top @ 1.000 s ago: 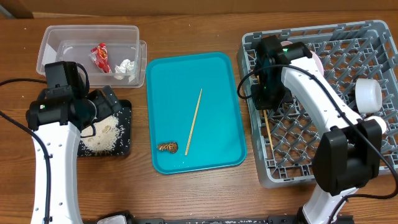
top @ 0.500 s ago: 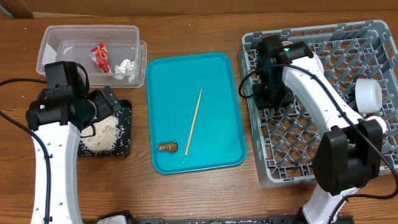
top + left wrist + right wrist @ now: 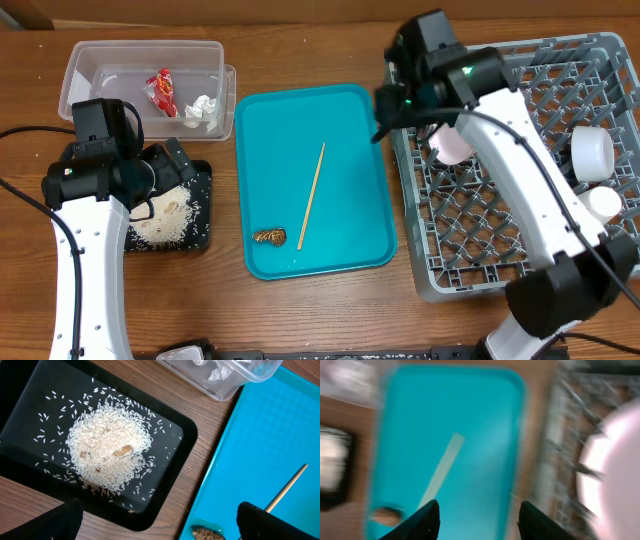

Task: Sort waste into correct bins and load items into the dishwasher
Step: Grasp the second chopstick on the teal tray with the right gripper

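Note:
One wooden chopstick [image 3: 311, 195] and a brown food scrap [image 3: 270, 237] lie on the teal tray [image 3: 350, 120]. The grey dish rack [image 3: 520, 230] holds a pale pink round dish [image 3: 452, 142] and white cups [image 3: 592, 150]. Over the gap between teal tray and rack, my right gripper [image 3: 385, 112] is open and holds nothing; its blurred wrist view shows the chopstick [image 3: 442, 467] below the empty gripper [image 3: 480, 520]. My left gripper [image 3: 160, 525] stands wide open above the black tray [image 3: 20, 405], which holds rice [image 3: 107, 445]. The clear tub [image 3: 90, 60] holds the red wrapper [image 3: 160, 92] and tissue [image 3: 203, 110].
The teal tray lies between the black tray and the rack, with bare wood around them. A second white cup [image 3: 603, 203] sits at the rack's right edge. Cables trail at the left table edge.
My right gripper opened, rose out of the rack's left side and swung left toward the teal tray. The left arm stayed still.

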Robot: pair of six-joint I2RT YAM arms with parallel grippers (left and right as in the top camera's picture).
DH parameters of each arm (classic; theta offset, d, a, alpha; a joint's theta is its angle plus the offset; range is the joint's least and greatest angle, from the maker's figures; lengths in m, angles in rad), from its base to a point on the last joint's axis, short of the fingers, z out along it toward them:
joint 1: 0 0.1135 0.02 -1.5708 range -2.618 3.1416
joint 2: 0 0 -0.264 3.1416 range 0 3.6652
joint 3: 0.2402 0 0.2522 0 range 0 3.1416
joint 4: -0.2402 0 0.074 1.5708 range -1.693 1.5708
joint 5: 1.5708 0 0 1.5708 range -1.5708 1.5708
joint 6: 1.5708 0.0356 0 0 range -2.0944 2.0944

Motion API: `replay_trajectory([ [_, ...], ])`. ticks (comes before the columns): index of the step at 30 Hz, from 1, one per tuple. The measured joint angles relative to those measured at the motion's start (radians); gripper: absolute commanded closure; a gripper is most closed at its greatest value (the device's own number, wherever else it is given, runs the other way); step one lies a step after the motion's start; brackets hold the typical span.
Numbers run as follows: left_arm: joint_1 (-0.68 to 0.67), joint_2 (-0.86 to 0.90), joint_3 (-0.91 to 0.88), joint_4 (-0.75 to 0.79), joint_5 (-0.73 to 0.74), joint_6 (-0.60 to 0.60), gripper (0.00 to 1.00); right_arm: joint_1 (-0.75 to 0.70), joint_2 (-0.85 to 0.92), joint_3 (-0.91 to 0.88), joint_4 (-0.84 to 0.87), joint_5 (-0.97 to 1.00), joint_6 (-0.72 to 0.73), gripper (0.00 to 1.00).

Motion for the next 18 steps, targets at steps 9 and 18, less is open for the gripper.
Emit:
replay_trajectory([
  [9, 0.000, 0.000, 0.000, 0.000, 0.000, 0.000, 0.00, 0.182, 0.143, 0.000, 0.069, -0.093, 0.142, 0.35],
  [18, 0.000, 0.000, 0.000, 0.000, 0.000, 0.000, 0.00, 0.314, 0.432, -0.004, 0.031, -0.075, 0.333, 0.37],
])
